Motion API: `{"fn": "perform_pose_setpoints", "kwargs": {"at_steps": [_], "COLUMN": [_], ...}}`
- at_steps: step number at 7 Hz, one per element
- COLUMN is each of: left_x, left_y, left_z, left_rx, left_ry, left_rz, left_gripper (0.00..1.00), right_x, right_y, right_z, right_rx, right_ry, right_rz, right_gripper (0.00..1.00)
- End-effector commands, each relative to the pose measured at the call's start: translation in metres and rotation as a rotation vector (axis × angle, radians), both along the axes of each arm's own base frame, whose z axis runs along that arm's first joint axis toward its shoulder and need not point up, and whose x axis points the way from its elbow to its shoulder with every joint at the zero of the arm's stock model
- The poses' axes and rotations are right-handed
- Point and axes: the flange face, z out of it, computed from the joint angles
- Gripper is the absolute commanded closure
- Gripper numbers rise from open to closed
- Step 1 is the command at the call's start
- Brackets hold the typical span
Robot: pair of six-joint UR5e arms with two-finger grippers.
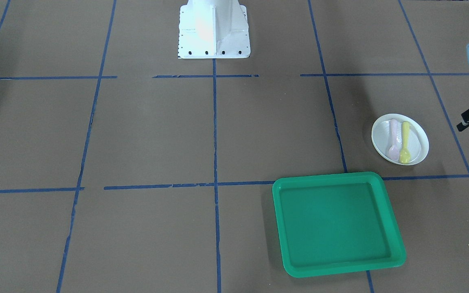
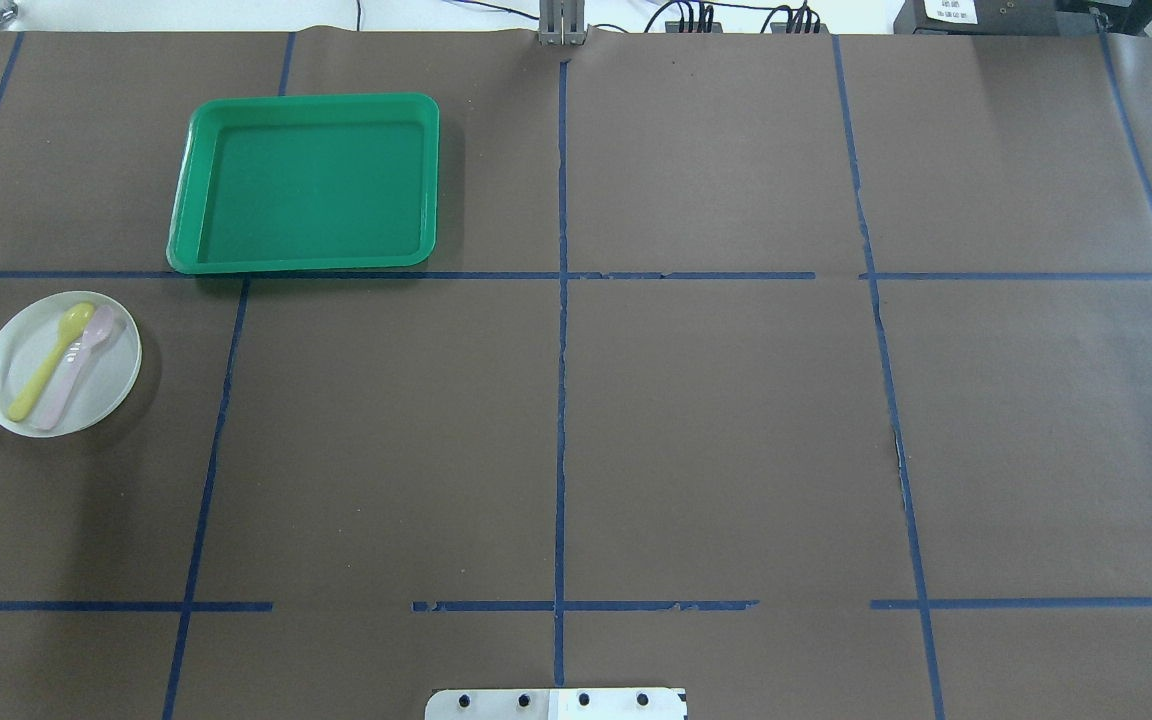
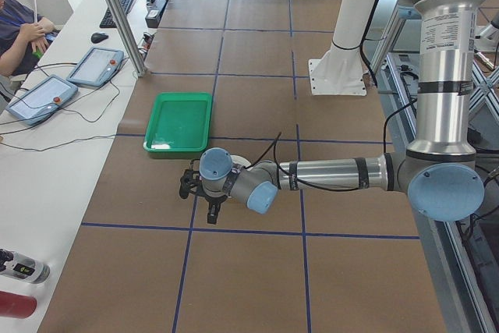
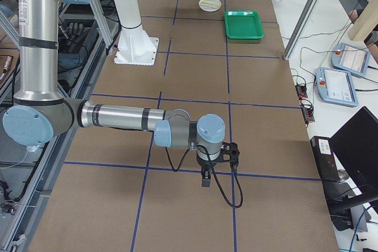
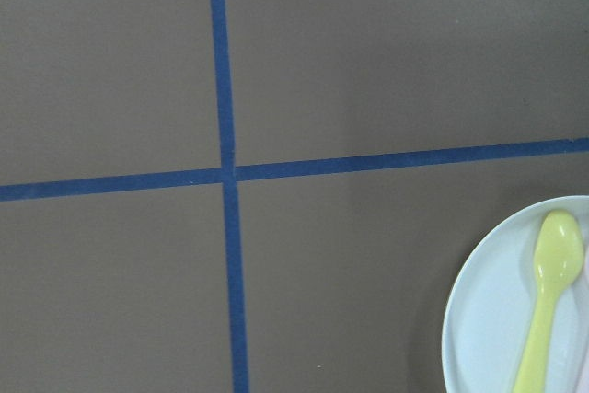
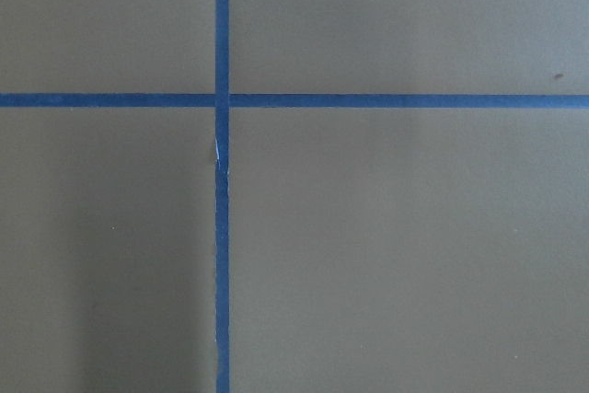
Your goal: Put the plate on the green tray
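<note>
One plate [image 2: 11, 355], two spoons aboard (yellow spoon [image 2: 48, 368], pink spoon [image 2: 76, 368]), one green tray [image 2: 306, 264]; left hand [image 3: 199, 196], right hand [image 4: 217, 160]: both wide open.

Silver-and-blue arms [image 3: 335, 173] [image 4: 118, 116], apparently black claws [image 3: 197, 202] [image 4: 220, 166]

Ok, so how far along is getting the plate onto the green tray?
Nothing looks done: the plate sits on the table, apart from the green tray, carrying a yellow spoon and a pink spoon; the tray is bare. In hand: the left gripper hangs near the plate, not touching it. Left: grasp the plate, lift it and set it on the tray.
</note>
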Motion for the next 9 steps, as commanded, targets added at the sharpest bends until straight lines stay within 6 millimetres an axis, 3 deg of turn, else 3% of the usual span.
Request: {"fn": "perform_pose_setpoints", "kwargs": {"at_steps": [1, 5, 9], "left_x": [0.046, 0.099, 0.110], "left_y": [-0.022, -0.027, -0.021], "left_z": [0.002, 0.000, 0.012], "left_rx": [-0.029, -0.001, 0.000], "left_ry": [0.008, -0.037, -0.037], "left_rz": [0.033, 0.100, 0.123], "left_gripper": [0.00, 0.03, 0.41], "right_x": [0.000, 0.000, 0.000], "right_y": [0.000, 0.000, 0.000], "right_z": [0.000, 0.000, 0.001], "right_rx": [0.000, 0.000, -0.002], "right_ry": [0.000, 0.000, 0.000], "right_rz": [0.000, 0.000, 0.000], "right_gripper": [0.00, 0.00, 0.00]}}
